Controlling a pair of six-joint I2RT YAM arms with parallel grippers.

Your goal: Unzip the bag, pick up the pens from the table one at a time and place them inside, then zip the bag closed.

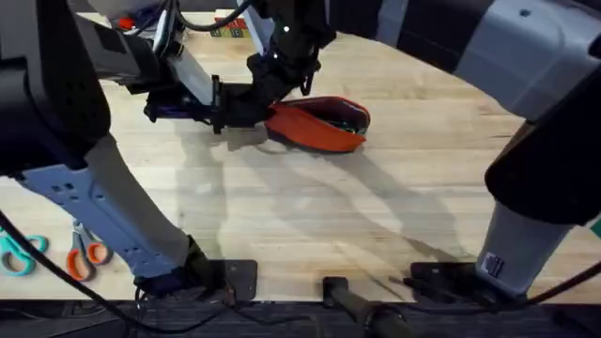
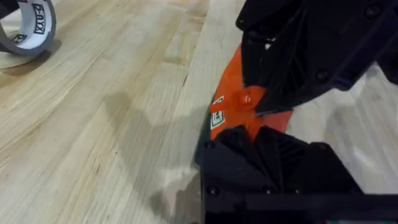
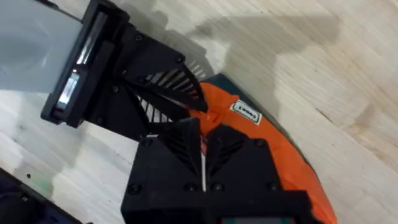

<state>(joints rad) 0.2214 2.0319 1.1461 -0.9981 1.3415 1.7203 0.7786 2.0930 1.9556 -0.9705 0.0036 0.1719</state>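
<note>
Overhead and wrist views of the closing stage. The bag [image 1: 315,127] lies on the table [image 1: 310,225] at its far middle, mouth gaping, with coloured items visible inside against the dark lining; no loose pen is visible on the table around the bag, so loading appears complete and zipping remains. The left gripper [image 1: 230,111] meets the bag's left end, its fingers closed on the fabric there. The right gripper [image 1: 282,75] comes down on the same end from behind, fingers shut together at the small orange zipper pull [image 2: 245,99] beside the white label [image 3: 245,112]; whether it truly holds the pull cannot be told. Scissors [image 1: 84,255] lie well apart from the bag, near the left arm's base.
</note>
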